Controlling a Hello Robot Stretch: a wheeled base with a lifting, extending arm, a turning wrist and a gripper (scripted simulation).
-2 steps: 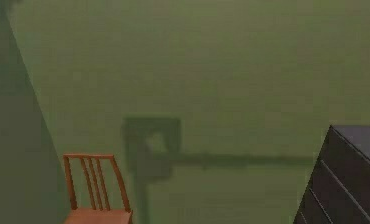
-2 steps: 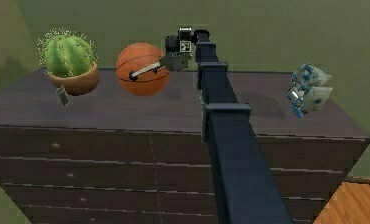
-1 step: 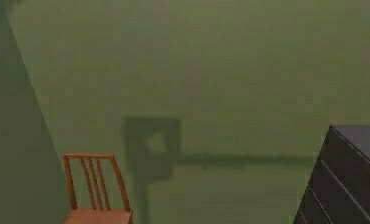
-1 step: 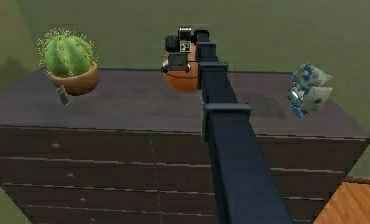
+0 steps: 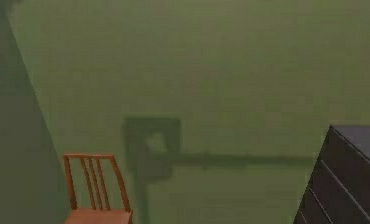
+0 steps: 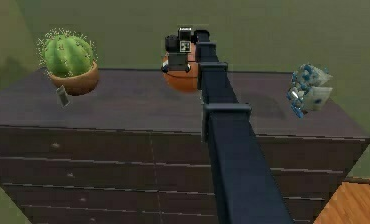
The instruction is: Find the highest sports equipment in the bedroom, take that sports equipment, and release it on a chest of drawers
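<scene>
While the release is not yet confirmed, items are entered left to right, each with its hazard as judged.

Forward view:
- Wooden chair (image 5: 96, 190), 7 o'clock, before the green wall (image 5: 193, 70). It is well apart from the work, so no hazard.
- Chest of drawers (image 5: 343, 175), dark, corner showing at 4 o'clock.

Arm side view:
- Chest of drawers (image 6: 113, 110), its dark top spanning nearly the full width.
- Potted cactus (image 6: 68, 58), 10 o'clock, upright on the top toward the back edge. Hazard: a rolling ball could strike it.
- Gripper (image 6: 179, 52), 12 o'clock, at the far end of the arm (image 6: 233, 150), which rises from 6 o'clock. How the fingers stand cannot be told, nor whether they have hold of anything.
- Orange ball (image 6: 178, 78), apparently the task's sports equipment, 12 o'clock, right at the gripper and above the chest's back half. Whether it rests on the top or hangs over it cannot be told. Hazard: being round, it may roll once let go, toward 6 o'clock and off the front edge, especially if dropped from height or nudged as the arm draws back.
- Blue-and-white object (image 6: 311, 88), 2 o'clock, tilted near the top's end. Hazard: it could be knocked off by a ball rolling that way.
</scene>
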